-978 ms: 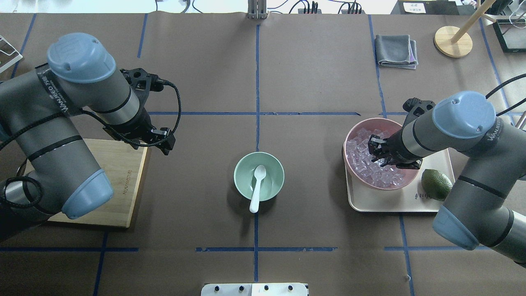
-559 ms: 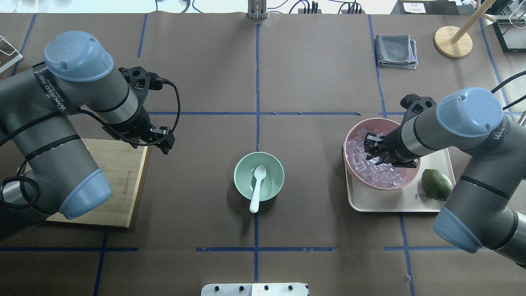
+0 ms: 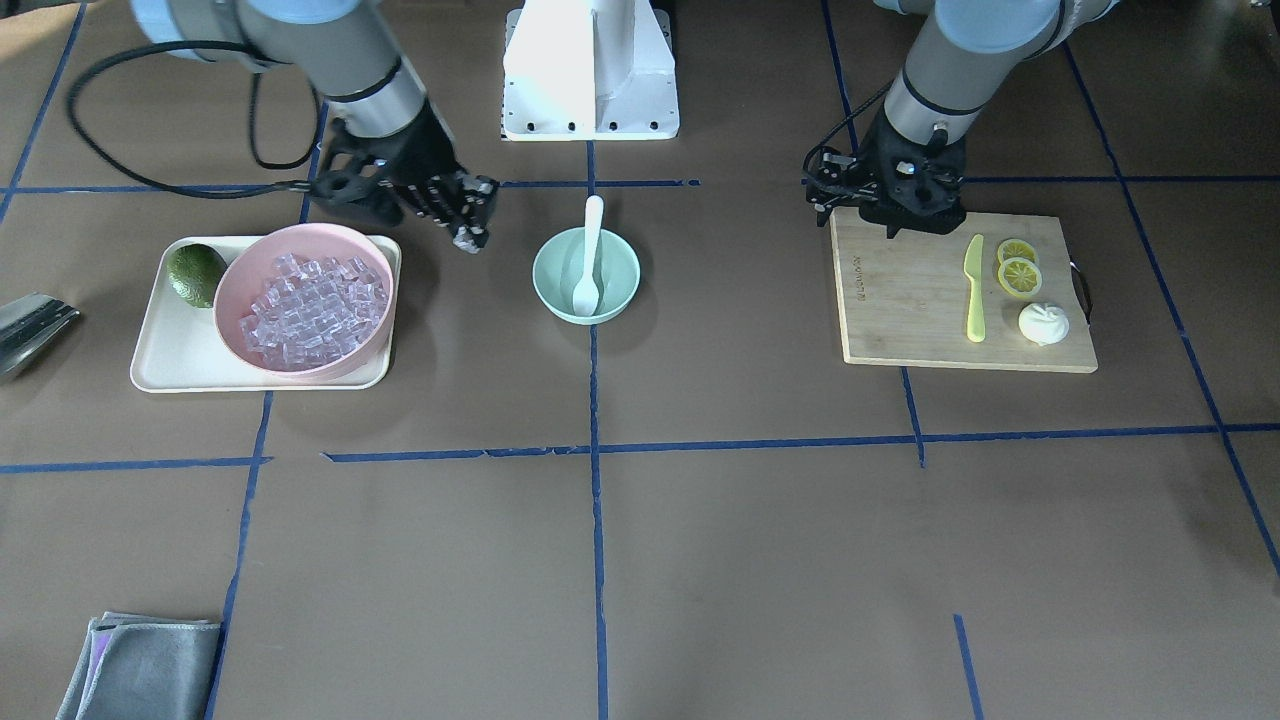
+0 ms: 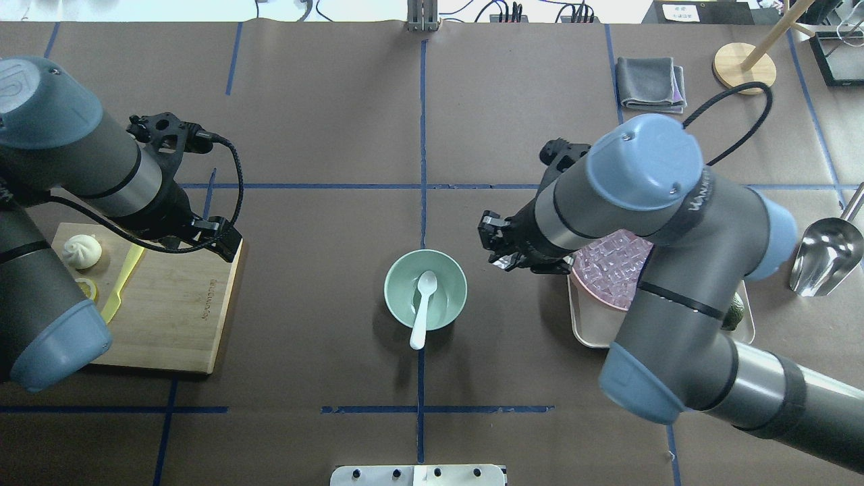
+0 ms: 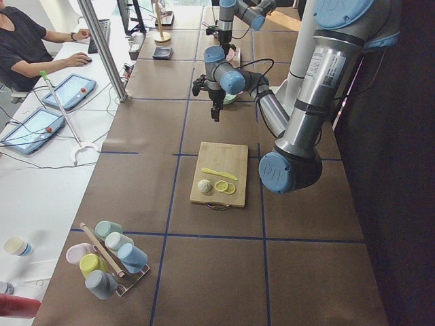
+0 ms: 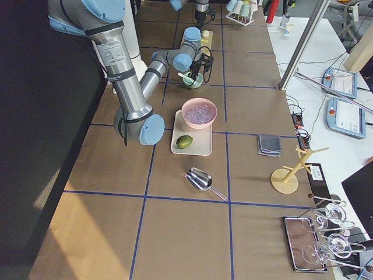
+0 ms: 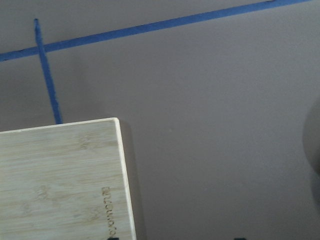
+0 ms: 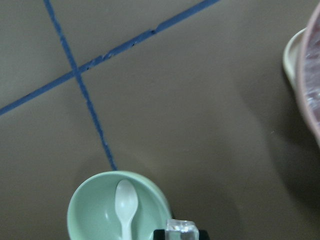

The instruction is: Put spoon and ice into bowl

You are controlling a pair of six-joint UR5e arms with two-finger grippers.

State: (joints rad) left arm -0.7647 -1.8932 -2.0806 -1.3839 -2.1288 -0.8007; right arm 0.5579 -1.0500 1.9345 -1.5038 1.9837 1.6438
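Right gripper point(image 3: 468, 235): fingers pinched on one clear ice cube point(image 8: 181, 227), seen in the wrist view between the two tips. The gripper hangs above the brown table paper between the mint-green bowl point(image 4: 390, 291) and the pink bowl point(image 3: 240, 275), just beside the mint-green bowl's rim and not over its hollow.

White plastic spoon point(image 4: 423, 304): head lying inside the mint-green bowl, handle resting on the rim and sticking out on the robot's side. No ice is visible in this bowl.

Remaining ice point(image 3: 310, 305): heaped in the pink bowl, which stands on a cream tray point(image 3: 160, 365) with an avocado point(image 3: 195, 272) beside it.

Left gripper point(image 3: 890, 222): by the corner of the bamboo cutting board point(image 3: 900, 315) farthest from the robot and nearest the table's middle, holding nothing. Its wrist view catches only two dark tips at the bottom edge, well apart, so the fingers appear spread.

On the board: a yellow-green plastic knife point(image 3: 972, 290), two lemon slices point(image 3: 1018, 270) and a small white bun-shaped item point(image 3: 1043, 323)
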